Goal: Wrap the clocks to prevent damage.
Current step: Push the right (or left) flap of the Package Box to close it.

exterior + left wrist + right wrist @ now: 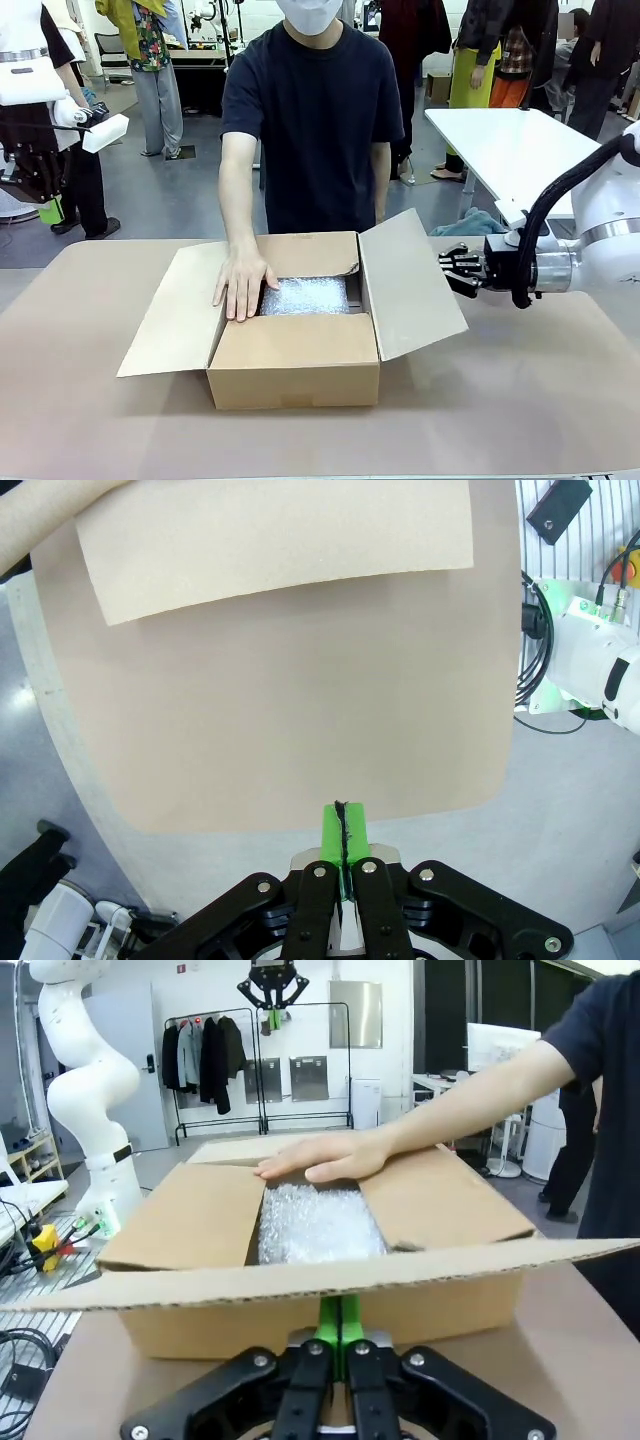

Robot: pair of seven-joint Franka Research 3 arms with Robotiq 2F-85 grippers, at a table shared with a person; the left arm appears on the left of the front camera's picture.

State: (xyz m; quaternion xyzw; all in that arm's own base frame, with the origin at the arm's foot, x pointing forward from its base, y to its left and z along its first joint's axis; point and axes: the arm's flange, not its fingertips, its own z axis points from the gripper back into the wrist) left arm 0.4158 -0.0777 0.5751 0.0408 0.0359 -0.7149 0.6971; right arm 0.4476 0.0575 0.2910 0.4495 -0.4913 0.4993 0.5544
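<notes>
Bubble wrap (305,296): a crinkled silvery bundle lying inside the open box, at the far side of its floor; what it covers cannot be told.
Cardboard box (295,372): sits mid-table with its top open, the left flap (172,315) and right flap (412,285) spread outward.
Person's hand (243,285): reaches from the far side and lies flat, palm down, on the box's left rim, fingers just beside the wrap.
Left gripper (343,830): green pads pressed together, holding nothing; it hangs high over the table's (500,400) left edge, well apart from the box.
Right gripper (339,1320): pads closed tight and empty; held level just right of the right flap, pointing left at it; contact cannot be told.
</notes>
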